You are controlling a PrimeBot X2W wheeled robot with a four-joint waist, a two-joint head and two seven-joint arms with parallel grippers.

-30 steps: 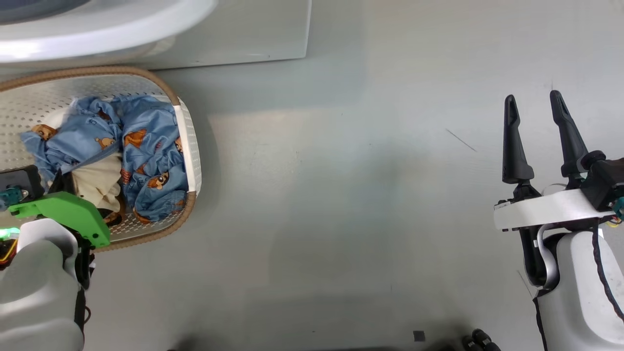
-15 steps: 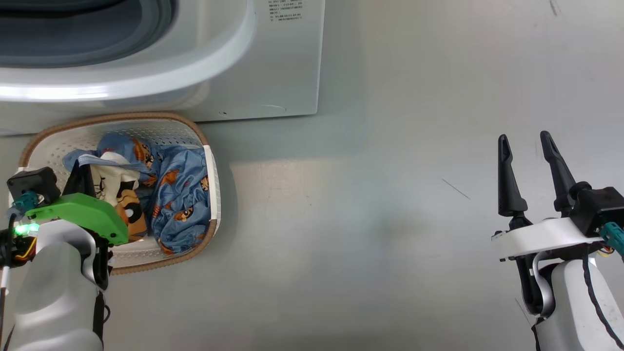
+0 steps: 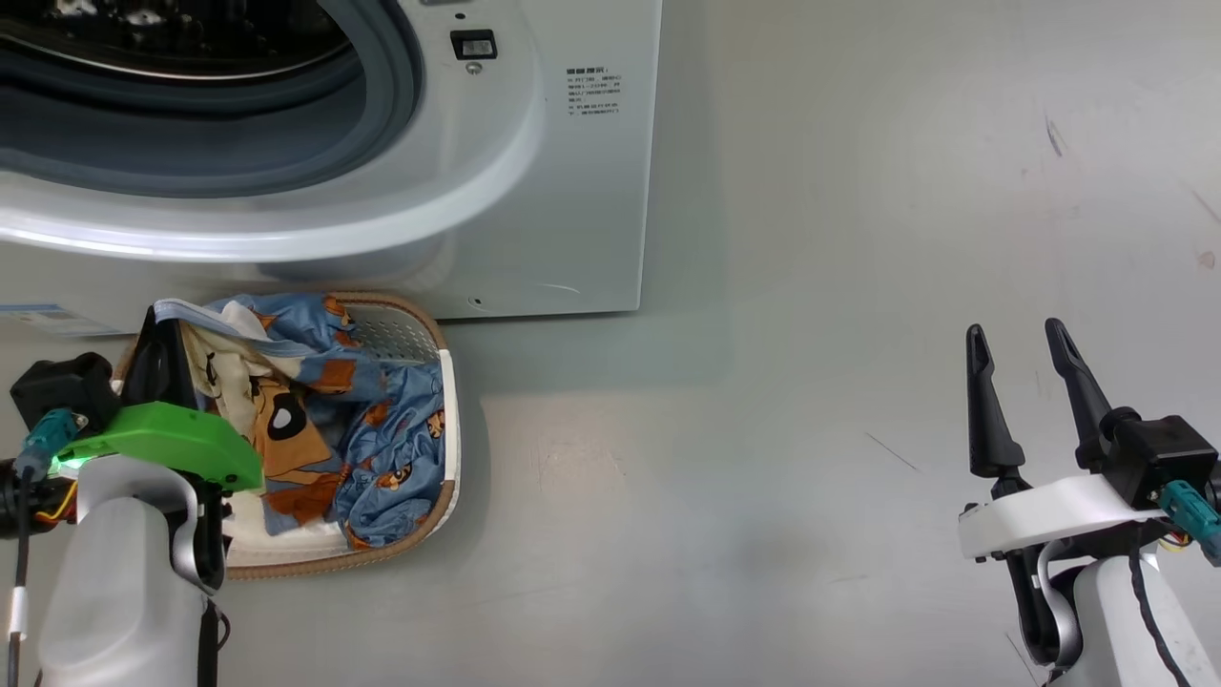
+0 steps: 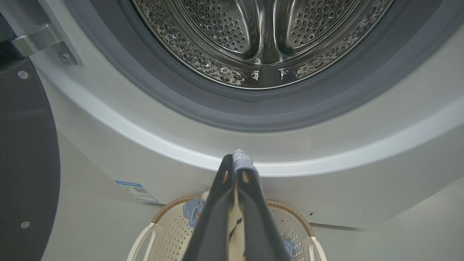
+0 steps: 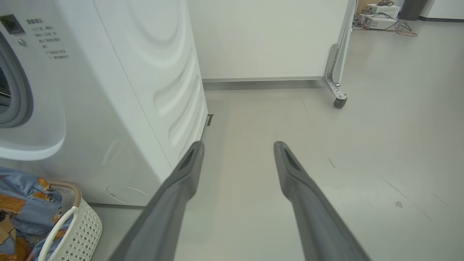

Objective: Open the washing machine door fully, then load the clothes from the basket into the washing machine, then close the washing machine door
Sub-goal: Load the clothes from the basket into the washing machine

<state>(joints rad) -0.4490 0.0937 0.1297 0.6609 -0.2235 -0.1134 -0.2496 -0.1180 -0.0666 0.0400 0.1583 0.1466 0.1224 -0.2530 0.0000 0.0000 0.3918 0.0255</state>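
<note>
Left tool (image 4: 235, 166) clamping clothes (image 3: 382, 448), garment draping into basket (image 3: 448, 382) sitting before washing machine (image 3: 572, 210); washing machine door (image 4: 25, 163) standing open. Right tool (image 3: 1014, 334) gaping wide, gripping nothing, hanging over floor (image 3: 763, 477).

We see a pale grey floor (image 3: 763, 477) with faint scuffs and soft reflected light, a white partition panel (image 5: 268, 36) on 1 castor (image 5: 340, 102), and boxes with cables (image 5: 384, 12) beyond.
</note>
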